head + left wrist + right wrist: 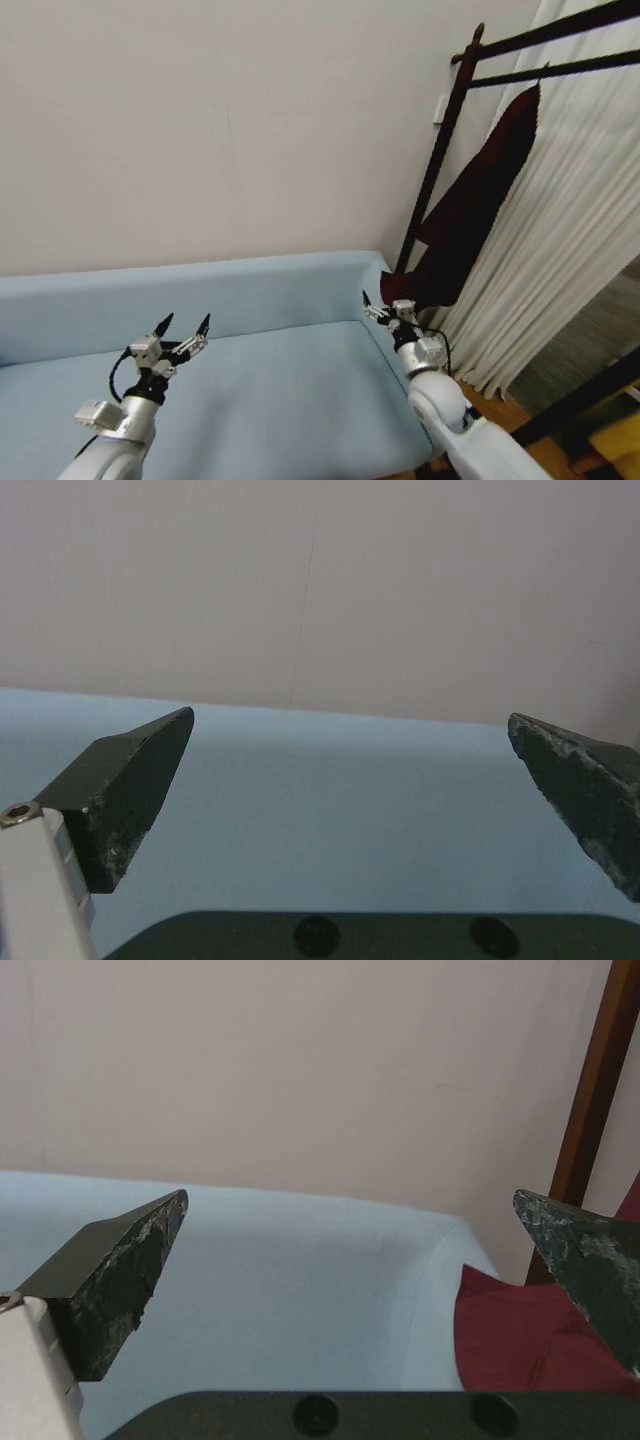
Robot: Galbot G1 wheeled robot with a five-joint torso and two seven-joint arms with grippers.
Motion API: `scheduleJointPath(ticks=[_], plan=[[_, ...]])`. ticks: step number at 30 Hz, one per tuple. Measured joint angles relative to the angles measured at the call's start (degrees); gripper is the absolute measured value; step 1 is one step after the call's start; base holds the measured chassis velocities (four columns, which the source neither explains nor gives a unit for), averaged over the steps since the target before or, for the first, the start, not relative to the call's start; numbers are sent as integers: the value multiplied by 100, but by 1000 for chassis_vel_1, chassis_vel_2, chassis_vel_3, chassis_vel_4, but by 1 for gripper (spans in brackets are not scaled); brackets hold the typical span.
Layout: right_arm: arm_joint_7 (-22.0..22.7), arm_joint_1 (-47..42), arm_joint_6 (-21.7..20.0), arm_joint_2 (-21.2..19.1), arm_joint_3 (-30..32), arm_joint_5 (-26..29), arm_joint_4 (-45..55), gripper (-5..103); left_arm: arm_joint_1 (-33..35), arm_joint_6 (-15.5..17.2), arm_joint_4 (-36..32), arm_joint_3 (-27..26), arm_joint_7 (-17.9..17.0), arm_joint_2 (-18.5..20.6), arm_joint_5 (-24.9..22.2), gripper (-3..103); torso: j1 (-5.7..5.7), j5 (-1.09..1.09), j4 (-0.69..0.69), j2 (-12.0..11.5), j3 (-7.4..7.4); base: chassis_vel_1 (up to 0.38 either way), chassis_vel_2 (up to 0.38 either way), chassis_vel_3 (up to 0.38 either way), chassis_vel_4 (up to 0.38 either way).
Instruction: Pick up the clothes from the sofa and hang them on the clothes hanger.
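A dark red garment (478, 200) hangs from the lower bar of a dark wooden clothes rack (437, 150) at the right, its lower end draped onto the sofa's right arm (520, 1335). My right gripper (385, 306) stands open over the sofa's right end, just in front of that lower end. My left gripper (186, 328) is open above the seat of the light blue sofa (270, 390) at the left, holding nothing. In the left wrist view the open fingers (125, 795) frame bare backrest and wall.
A plain pale wall rises behind the sofa. White pleated curtains (570, 230) hang right of the rack. Wooden floor (495, 405) and a dark rack foot (575, 400) lie at the lower right.
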Motion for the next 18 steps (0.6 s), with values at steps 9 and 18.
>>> scheduleJointPath(ticks=[9,18], plan=[[-524,-965,-377,1112,544,-579,758,100,232,-204,-103,123,40,-703,960,100,0,2,1,0,0,0,0,0,0],[-647,-1310,-776,1182,746,-151,1106,100,463,19,-262,320,-389,-1299,1369,100,0,3,2,0,1,0,0,0,0]])
